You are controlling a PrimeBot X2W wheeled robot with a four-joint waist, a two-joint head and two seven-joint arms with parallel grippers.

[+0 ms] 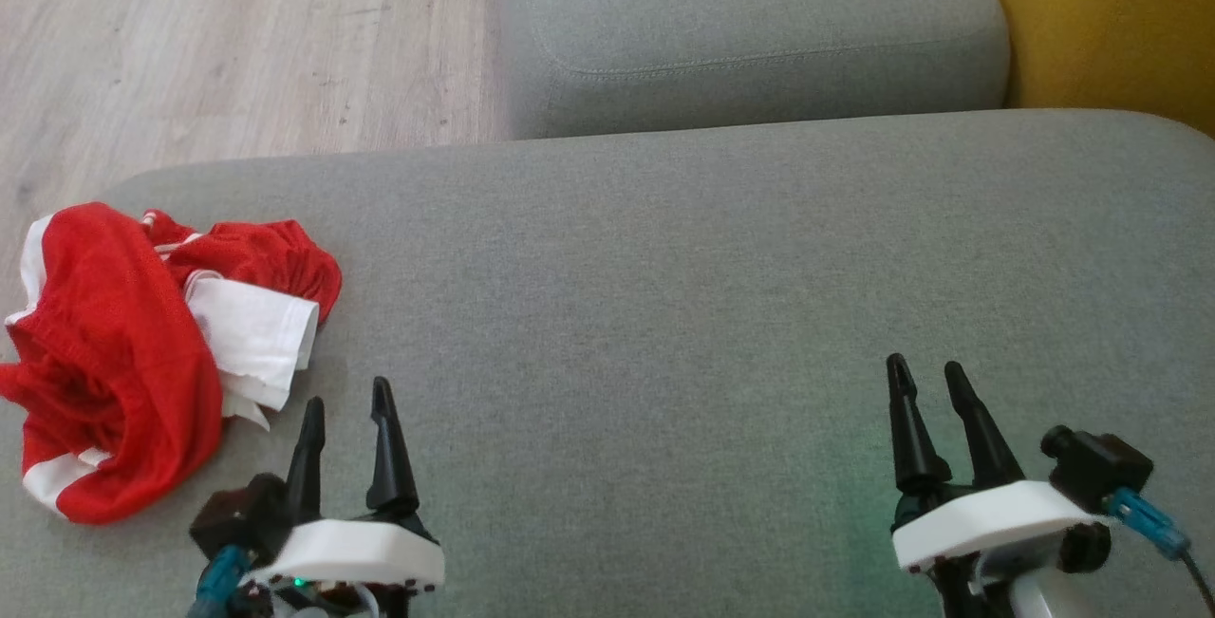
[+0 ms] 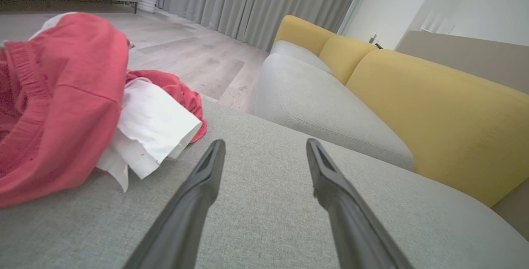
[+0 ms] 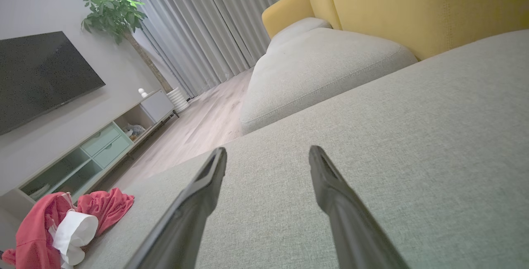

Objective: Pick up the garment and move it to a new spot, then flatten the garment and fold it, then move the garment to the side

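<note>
Red-white garment (image 1: 123,362) bunched at left edge of the cushion (image 1: 664,314), untouched; left claw (image 1: 347,392) just beside it, right claw (image 1: 923,364) well apart, both released, probably staged for pickup.

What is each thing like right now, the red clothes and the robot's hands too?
garment: crumpled in a heap on the grey cushion, not held.
left gripper: open, empty, beside the garment.
right gripper: open, empty, above bare cushion.
curtains: drawn shut.
TV: screen dark.
</note>
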